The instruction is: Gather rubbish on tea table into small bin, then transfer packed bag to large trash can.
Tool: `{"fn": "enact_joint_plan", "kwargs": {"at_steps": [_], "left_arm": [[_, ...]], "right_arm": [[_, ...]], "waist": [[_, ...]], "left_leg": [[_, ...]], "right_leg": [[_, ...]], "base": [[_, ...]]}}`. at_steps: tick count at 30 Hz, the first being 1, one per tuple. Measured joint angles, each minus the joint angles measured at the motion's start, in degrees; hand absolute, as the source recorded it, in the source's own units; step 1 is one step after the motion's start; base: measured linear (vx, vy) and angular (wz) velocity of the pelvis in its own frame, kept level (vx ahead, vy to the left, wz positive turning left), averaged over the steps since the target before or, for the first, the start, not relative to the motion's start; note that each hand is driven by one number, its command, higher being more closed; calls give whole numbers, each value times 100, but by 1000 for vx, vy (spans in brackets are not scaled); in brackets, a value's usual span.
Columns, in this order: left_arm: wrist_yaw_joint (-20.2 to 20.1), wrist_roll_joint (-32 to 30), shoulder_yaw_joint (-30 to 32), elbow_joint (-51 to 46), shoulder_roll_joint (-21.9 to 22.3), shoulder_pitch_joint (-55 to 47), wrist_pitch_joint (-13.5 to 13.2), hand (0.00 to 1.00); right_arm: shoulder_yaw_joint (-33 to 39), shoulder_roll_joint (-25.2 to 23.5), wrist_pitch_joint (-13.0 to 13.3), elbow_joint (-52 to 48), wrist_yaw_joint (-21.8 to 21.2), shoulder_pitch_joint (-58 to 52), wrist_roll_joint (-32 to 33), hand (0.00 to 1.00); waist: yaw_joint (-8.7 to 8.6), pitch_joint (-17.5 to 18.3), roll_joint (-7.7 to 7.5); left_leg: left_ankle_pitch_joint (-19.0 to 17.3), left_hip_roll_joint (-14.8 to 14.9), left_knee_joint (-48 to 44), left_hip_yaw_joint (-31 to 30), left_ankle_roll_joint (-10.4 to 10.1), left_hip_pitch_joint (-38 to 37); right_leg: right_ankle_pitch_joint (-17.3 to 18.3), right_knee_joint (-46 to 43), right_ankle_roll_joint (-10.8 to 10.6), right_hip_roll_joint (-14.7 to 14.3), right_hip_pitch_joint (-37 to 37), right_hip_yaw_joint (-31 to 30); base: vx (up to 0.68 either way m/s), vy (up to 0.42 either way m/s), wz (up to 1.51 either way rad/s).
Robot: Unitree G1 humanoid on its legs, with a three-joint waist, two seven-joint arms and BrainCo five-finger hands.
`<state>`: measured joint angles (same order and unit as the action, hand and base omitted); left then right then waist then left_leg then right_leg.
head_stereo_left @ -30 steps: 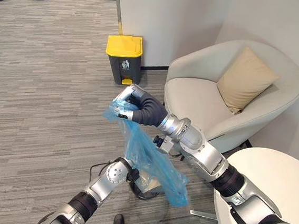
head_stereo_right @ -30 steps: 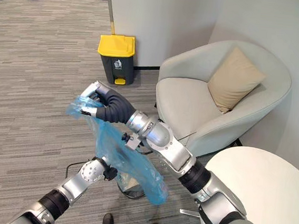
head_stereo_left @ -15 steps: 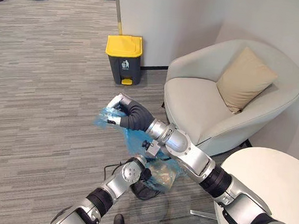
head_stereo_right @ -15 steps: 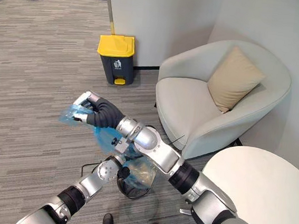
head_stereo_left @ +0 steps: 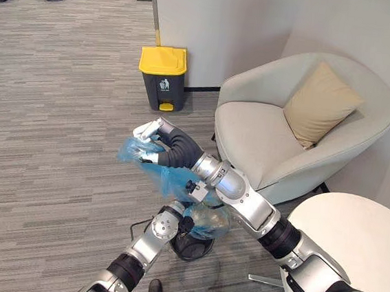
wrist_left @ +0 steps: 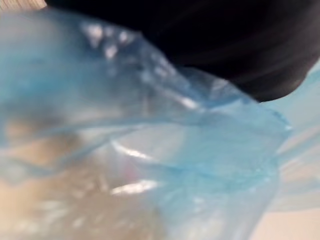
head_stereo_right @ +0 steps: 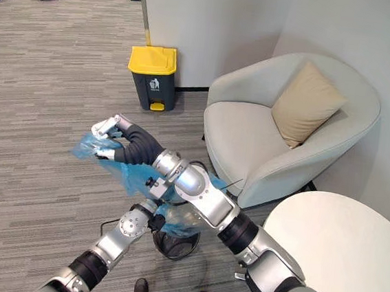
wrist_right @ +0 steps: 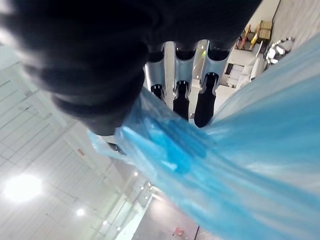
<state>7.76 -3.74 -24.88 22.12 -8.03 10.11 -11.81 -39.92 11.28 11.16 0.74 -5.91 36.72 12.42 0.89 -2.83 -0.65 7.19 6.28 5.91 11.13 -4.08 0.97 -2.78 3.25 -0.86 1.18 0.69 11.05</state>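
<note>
Grey carpet (head_stereo_left: 60, 112) runs to a yellow-lidded trash can (head_stereo_left: 163, 77) at the wall. My right hand (head_stereo_left: 155, 142) is opening at the top of the blue bag (head_stereo_left: 172, 180), which hangs over the small bin (head_stereo_left: 190, 248). My left hand (head_stereo_left: 184, 226) sits behind the bag, and I cannot tell its grip.

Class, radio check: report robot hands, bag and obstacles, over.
Right robot hand opening at blue bag top. Left robot hand low at small bin. Bag's bulk at bin mouth. Large trash can ahead, beside armchair.
</note>
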Motion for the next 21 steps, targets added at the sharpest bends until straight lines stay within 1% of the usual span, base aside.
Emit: {"fn": "enact_joint_plan", "kwargs": {"at_steps": [6, 8, 9, 10, 13, 16, 18, 19, 21], "left_arm": [[136, 240, 608, -485, 9, -304, -1, 100], [154, 324, 781, -634, 9, -408, -1, 100], [201, 334, 899, -722, 9, -474, -3, 100], [254, 351, 1046, -832, 28, -547, -3, 100], [294, 422, 1422, -1091, 60, -797, -21, 100], [360, 462, 1649, -1125, 59, -952, -30, 100], [376, 547, 1859, -1146, 63, -1124, -30, 100], [383, 548, 1900, -1149, 61, -1164, -29, 100], [396, 547, 2124, -1214, 71, -1352, -28, 100]], "right_arm": [[226, 163, 205, -160, 231, -293, -1053, 0], [291, 169, 255, -217, 254, -306, -1264, 0], [343, 218, 317, -227, 325, -306, -1379, 0], [400, 291, 385, -244, 393, -305, -1567, 0], [462, 634, 434, -484, 474, -305, -1950, 0], [618, 931, 534, -730, 595, -345, -2265, 0], [1017, 1095, 638, -987, 728, -612, -2451, 0], [1146, 1120, 639, -1064, 758, -727, -2484, 0], [1625, 1162, 653, -1221, 949, -1236, -2619, 0]], "waist": [[6, -1, 4], [-16, 0, 4], [3, 0, 5], [5, 6, 9], [9, 7, 11], [19, 7, 11], [23, 10, 12], [29, 10, 12], [25, 13, 15]], "left_leg": [[1, -15, 3, -6, 1, -35], [0, -23, 4, 1, 1, -53], [0, -36, 5, 0, 1, -77], [0, -49, 5, -2, 1, -83], [0, -82, 6, -13, 1, -86], [1, -106, 6, -24, 1, -87], [1, -126, 7, -32, 2, -87], [1, -130, 7, -32, 2, -87], [1, -137, 7, -36, 2, -86]], "right_leg": [[22, -42, -25, 13, 12, 6], [46, -92, -31, 26, 4, 1], [67, -123, -41, 43, 15, 5], [76, -133, -53, 58, 18, 9], [100, -169, -87, 97, 10, 18], [109, -190, -100, 124, 7, 29], [116, -198, -111, 147, 8, 40], [117, -198, -112, 151, 9, 42], [118, -198, -113, 158, 9, 47]], "base": [[0, 0, 0], [0, 0, 0], [0, 0, 0], [0, 0, 0], [2, 27, 3], [4, 16, 3], [0, 0, 0], [0, 0, 0], [0, 0, 0]]}}
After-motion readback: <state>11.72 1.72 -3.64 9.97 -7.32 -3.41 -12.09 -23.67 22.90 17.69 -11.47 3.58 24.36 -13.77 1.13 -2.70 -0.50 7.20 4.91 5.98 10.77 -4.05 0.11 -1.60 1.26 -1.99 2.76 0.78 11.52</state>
